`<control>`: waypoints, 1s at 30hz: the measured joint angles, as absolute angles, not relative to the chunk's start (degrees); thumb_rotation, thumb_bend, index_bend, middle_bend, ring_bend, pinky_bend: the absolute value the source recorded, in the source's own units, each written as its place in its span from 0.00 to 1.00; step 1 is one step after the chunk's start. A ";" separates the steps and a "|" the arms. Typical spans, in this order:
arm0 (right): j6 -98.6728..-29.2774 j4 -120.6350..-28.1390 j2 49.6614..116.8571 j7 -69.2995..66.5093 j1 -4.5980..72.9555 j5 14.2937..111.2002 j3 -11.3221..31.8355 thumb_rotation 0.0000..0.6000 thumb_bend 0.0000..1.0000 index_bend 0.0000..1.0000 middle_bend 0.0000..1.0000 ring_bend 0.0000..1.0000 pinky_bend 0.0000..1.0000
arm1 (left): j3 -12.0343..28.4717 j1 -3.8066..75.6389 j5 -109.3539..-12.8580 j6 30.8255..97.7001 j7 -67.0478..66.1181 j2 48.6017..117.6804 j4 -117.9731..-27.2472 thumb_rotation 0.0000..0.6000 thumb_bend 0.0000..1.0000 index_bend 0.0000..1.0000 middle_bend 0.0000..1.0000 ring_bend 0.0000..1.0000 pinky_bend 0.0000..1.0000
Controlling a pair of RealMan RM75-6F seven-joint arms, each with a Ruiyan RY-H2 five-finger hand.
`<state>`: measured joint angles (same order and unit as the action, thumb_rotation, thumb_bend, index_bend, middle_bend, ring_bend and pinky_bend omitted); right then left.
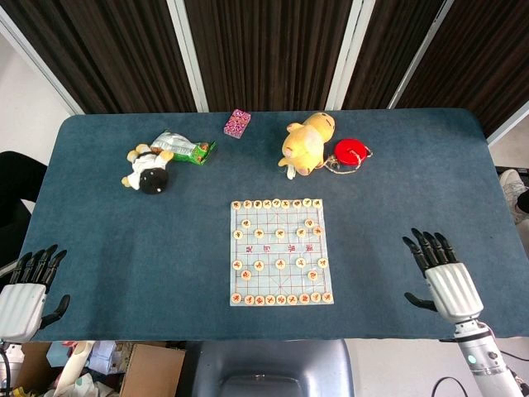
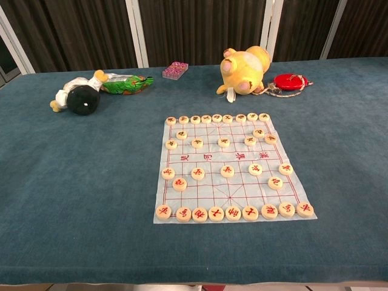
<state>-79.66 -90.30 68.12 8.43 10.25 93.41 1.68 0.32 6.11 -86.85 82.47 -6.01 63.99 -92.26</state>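
Observation:
A pale chess sheet [image 1: 280, 251] [image 2: 230, 167] lies in the middle of the blue table, with several round wooden pieces [image 1: 259, 265] [image 2: 197, 173] on it. My right hand [image 1: 442, 276] hovers open over the near right part of the table, fingers spread, well right of the sheet and holding nothing. My left hand [image 1: 28, 291] is open at the table's near left corner, fingers spread, empty. Neither hand appears in the chest view.
At the back lie a yellow plush animal [image 1: 304, 142] [image 2: 244, 69], a red disc with cord [image 1: 350, 152] [image 2: 290, 81], a small pink box [image 1: 237, 123] [image 2: 174, 70], a green packet [image 1: 185, 148] [image 2: 124, 83] and a black-headed doll [image 1: 148, 170] [image 2: 79, 97]. A chair back [image 1: 264, 368] stands below the near edge.

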 measured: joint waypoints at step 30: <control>-57.80 -75.48 81.00 9.00 32.56 100.94 0.90 1.00 0.38 0.51 0.05 0.00 0.00 | 0.48 6.80 -86.12 81.28 -4.90 63.58 -92.11 1.00 0.38 0.00 0.00 0.00 0.02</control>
<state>-57.80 -75.48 81.00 9.00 32.56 100.94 0.90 0.48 6.80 -86.12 81.28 -4.90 63.58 -92.11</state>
